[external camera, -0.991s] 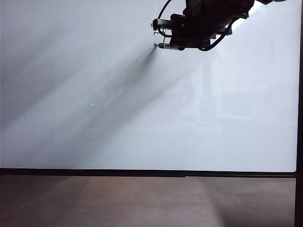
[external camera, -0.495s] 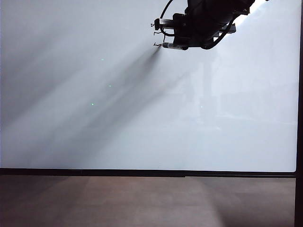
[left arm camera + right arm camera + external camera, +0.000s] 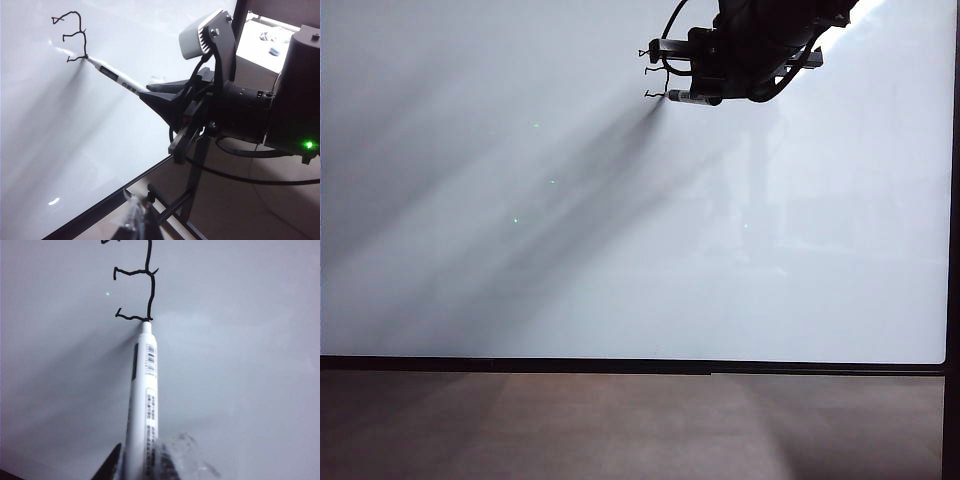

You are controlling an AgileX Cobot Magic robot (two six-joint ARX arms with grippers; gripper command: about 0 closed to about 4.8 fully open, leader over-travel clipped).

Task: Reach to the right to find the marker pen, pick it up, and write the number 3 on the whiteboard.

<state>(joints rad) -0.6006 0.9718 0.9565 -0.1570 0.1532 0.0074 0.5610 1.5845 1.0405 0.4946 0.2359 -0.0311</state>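
The whiteboard (image 3: 570, 250) fills the exterior view. High on it, my right gripper (image 3: 705, 90) is shut on the marker pen (image 3: 692, 97). The pen's tip touches the board at the lower end of a wobbly black number 3 (image 3: 665, 75). In the right wrist view the pale pen (image 3: 145, 390) runs from my gripper (image 3: 140, 465) up to the 3 (image 3: 150, 290). The left wrist view shows the same grip (image 3: 150, 92), pen (image 3: 117, 80) and 3 (image 3: 82, 34) from the side. My left gripper (image 3: 139, 215) hangs off the board, its blurred fingers together and holding nothing.
The board's thin black frame (image 3: 640, 366) runs along its lower edge, with a brown surface (image 3: 620, 430) below it. A black metal stand (image 3: 192, 200) stands beside the board under the right arm. Cables loop off the right wrist (image 3: 670, 30).
The right gripper and pen have slid a little to the right along the board. The strokes of the 3 left of the tip now show.
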